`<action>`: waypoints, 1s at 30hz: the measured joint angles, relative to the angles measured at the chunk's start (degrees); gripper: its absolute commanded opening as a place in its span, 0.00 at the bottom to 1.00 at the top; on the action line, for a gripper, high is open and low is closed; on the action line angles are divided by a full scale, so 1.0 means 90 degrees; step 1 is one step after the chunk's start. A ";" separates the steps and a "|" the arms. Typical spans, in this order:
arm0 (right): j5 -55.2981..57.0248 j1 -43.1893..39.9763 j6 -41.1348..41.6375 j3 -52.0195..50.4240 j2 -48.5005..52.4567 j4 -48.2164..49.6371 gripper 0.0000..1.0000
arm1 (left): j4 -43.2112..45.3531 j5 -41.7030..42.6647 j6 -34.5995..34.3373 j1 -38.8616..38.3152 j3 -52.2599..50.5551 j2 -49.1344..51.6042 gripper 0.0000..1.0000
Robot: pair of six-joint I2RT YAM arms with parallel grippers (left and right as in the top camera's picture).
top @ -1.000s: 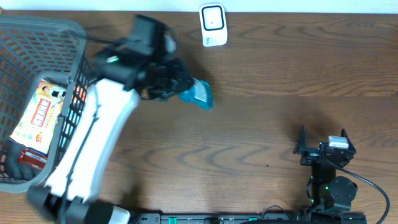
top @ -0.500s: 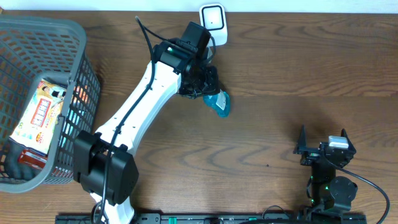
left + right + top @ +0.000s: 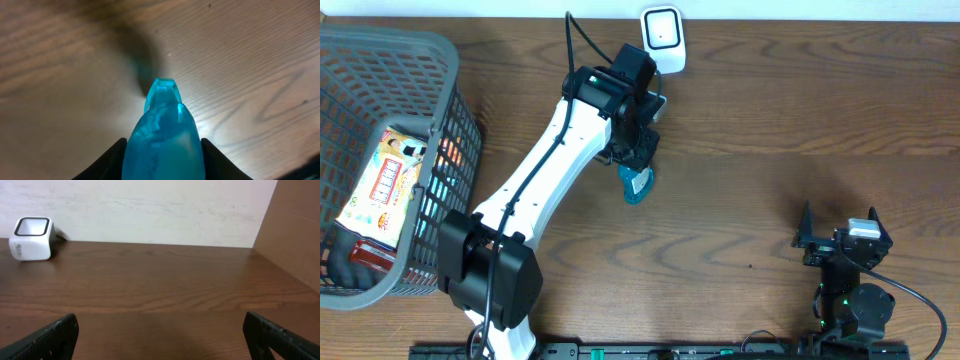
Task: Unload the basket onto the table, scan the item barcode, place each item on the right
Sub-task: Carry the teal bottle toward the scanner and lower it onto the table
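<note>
**While the Blue Item Hangs Short of the Scanner**

Since the left gripper [image 3: 163, 155] has its jaws clamped on either side of the blue item [image 3: 635, 186], I take the step in hand to be presenting that item to the white scanner [image 3: 662, 38]. The item hangs below the wrist over the bare table [image 3: 800, 120], near the scanner but apart from it and on the near side of it.

To do this well, I would carry the item toward the scanner's dark window and turn the wrist slowly. I cannot see a barcode on any face of it. In the left wrist view it is only translucent blue tapering to a tip, so the coded face may be underneath or turned away. I would hold it close and steady, and let no finger cover the printed side.

The right gripper [image 3: 165, 342] sits parked with its jaws wide apart and nothing between them.

As for writing, the scanner has a small mark on its side in the right wrist view, too small to read. A yellow printed package [image 3: 382, 180] lies in the grey basket [image 3: 440, 50], and I cannot read its lettering either.
</note>
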 measured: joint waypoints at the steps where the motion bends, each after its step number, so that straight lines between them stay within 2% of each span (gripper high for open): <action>1: 0.0002 0.0000 0.0000 0.0000 0.0000 0.0000 0.99 | 0.0034 -0.0044 0.0107 0.0000 0.0000 0.0000 0.41; 13: 0.0002 0.0000 0.0000 0.0000 0.0000 0.0000 0.99 | 0.0967 -0.0189 0.0544 0.0000 -0.0391 0.0000 0.41; 30: 0.0000 0.0000 0.0000 0.0000 0.0000 0.0000 0.99 | 0.1083 -0.0187 0.0549 0.0000 -0.0612 0.0000 0.43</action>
